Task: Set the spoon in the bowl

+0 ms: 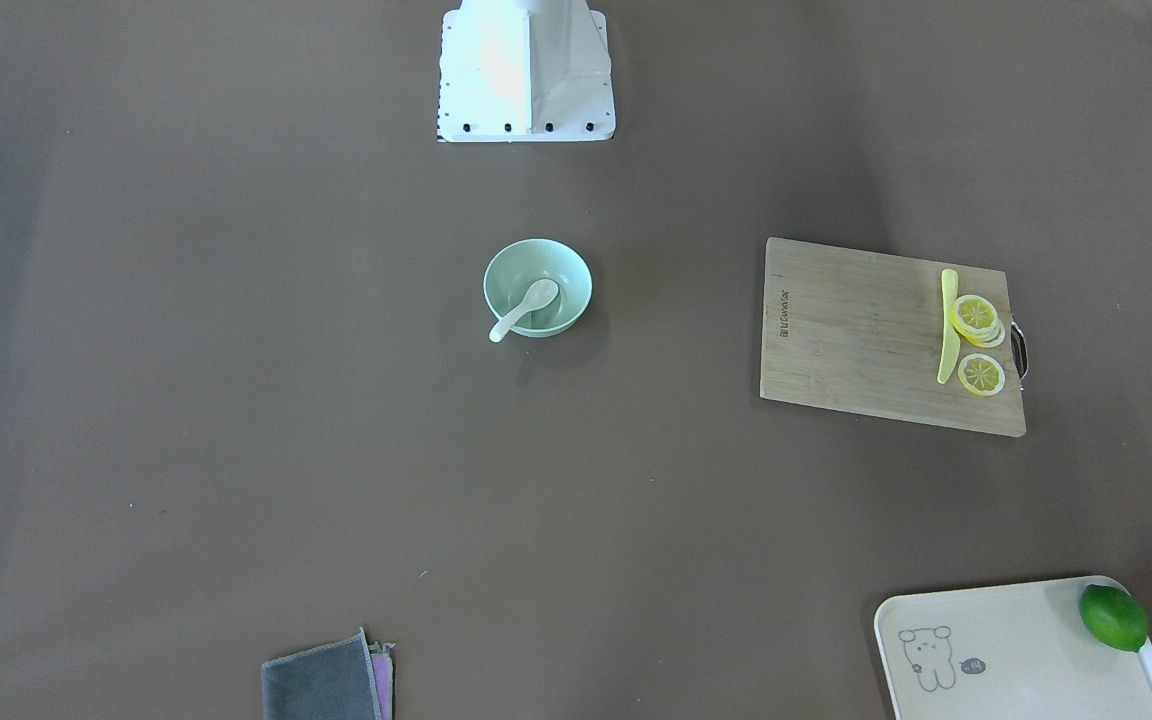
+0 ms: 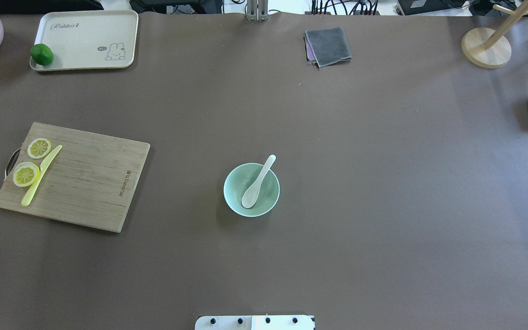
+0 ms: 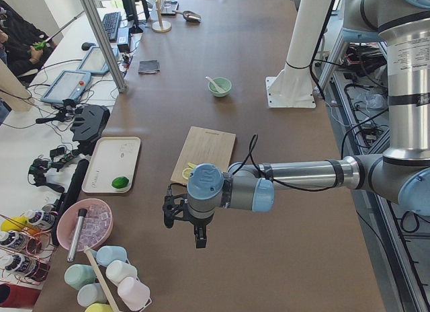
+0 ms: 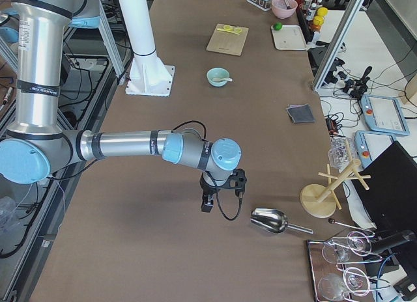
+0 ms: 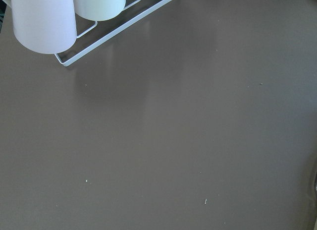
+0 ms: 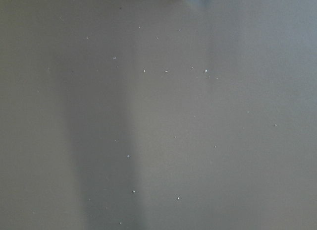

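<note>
Front view: the spoon (image 1: 524, 310) lies in the bowl (image 1: 561, 265), scoop inside, handle leaning over the rim. Overhead shows likewise. Left side view: the left gripper (image 3: 183, 228) hangs above the table (image 3: 302, 211), with the bowl well apart beyond it; it is empty, but I cannot tell whether it is open or closed. Right side view: the right gripper (image 4: 221, 192) hangs likewise, far from the bowl, empty, whether open or closed unclear.

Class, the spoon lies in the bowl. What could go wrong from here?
1. The spoon leans with its handle jutting past the rim of the bowl, so a bump might lever it out.
2. The bowl stands free on the table, with nothing bracing it, so a nudge could slide it.
</note>
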`<state>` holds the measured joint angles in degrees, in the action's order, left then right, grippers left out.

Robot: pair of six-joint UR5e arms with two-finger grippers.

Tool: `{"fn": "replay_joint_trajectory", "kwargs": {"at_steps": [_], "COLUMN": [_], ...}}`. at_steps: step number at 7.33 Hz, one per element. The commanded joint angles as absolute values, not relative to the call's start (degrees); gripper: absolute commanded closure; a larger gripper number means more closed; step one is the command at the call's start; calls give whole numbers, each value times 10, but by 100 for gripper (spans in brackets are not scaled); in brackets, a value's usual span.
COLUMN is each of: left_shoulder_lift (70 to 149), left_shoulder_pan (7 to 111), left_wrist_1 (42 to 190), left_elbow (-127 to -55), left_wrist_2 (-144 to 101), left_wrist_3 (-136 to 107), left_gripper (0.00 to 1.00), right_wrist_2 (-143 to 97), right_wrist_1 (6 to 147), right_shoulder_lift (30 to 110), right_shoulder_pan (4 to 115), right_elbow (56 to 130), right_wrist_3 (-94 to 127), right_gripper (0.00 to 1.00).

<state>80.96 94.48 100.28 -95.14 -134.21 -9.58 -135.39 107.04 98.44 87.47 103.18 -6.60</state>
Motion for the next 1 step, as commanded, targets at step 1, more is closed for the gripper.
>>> {"fn": "replay_joint_trajectory", "kwargs": {"at_steps": [1], "left_shoulder_lift": [806], "left_shoulder_pan": [944], "left_wrist_1": [1003], "left_elbow": [-950], "left_wrist_2": [-1340], "left_wrist_3": [-96], "left_gripper": [2], "right_wrist_2": [-1354], "right_wrist_1": [1073], "right_shoulder_lift": [985], "right_shoulder_pan": [878], "right_elbow": [1035], "right_wrist_3": [-70], "right_gripper": [0]}}
